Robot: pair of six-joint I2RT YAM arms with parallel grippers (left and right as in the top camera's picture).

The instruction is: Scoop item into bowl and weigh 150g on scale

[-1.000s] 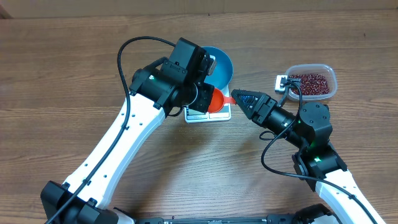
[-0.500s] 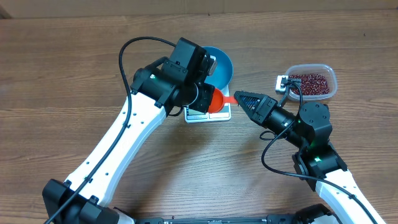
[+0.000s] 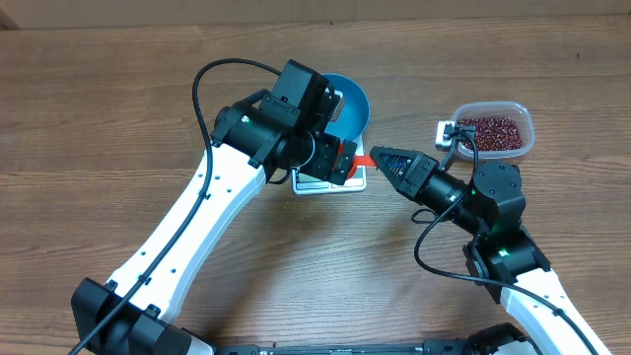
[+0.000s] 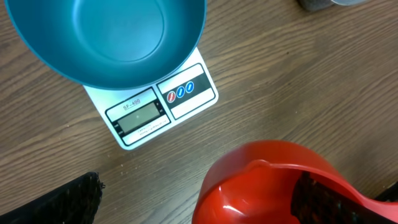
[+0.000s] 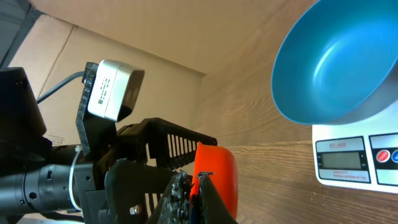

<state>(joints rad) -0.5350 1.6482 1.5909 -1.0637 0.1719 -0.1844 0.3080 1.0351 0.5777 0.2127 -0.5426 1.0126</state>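
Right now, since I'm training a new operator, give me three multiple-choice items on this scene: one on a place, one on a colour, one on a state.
1. Where does the blue bowl sit?
A) on the white scale
B) on a shelf
C) on a chair

2. What colour is the scoop?
A) blue
B) white
C) orange-red

3. Which pincer is shut on the scoop?
A) left
B) right
C) neither

Key:
1 A, the scale's display pokes out from under the bowl.
2 C, the left wrist view shows it orange-red.
3 B, the right pincer pinches the handle, while the left pincer stands open.
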